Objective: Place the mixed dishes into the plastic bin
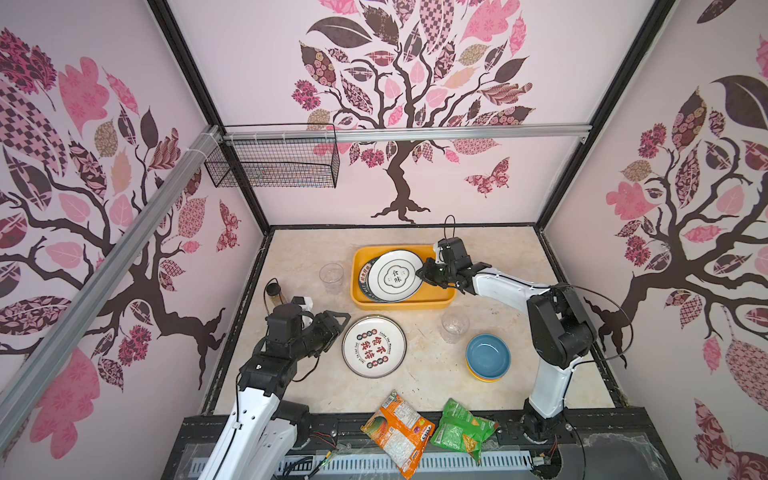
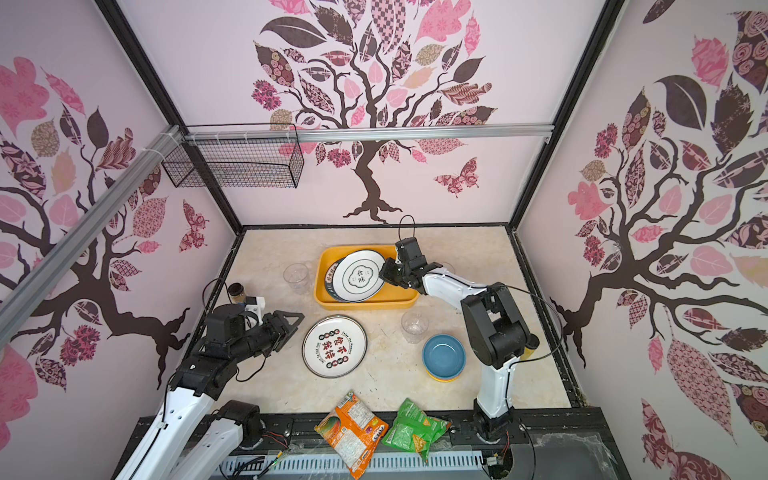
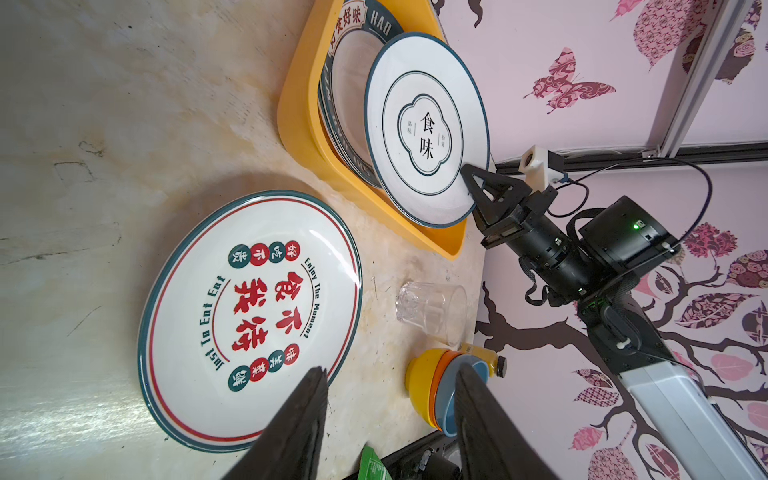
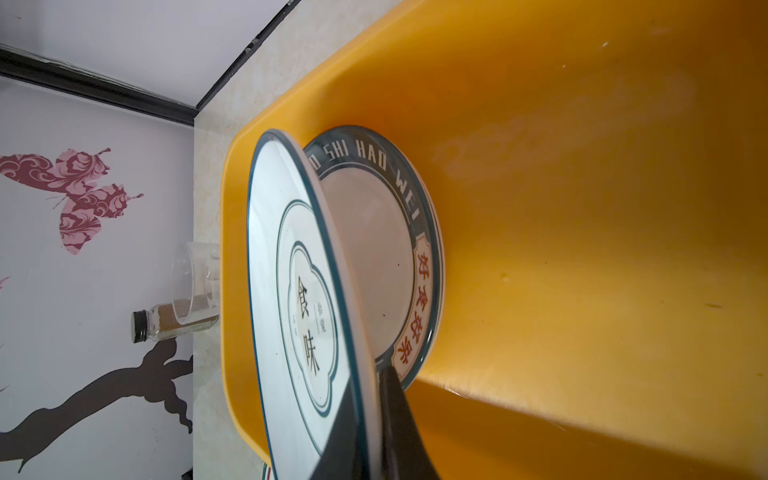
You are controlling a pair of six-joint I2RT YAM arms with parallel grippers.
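Marble-look tabletop, pink tree wallpaper. Right gripper was pinched on the rim of the green-rimmed white plate, which was tilted over the lettered plate inside the yellow bin. Left gripper was half-open and empty, beside the red-character plate. Risk: the thin edge pinch slipping, or a release at that tilt. Plate would likely clatter down, chip, or ride up the bin wall.

Red-lettered plate reads "Enjoy The Moment", "Just To Eat Eat"; dark-rimmed plate, "SHI HAO WEI".

free: bare desk at back right, beside yellow bin | blocked: tilted plate fills bin's left; clear cup, bowl stack crowd front-right
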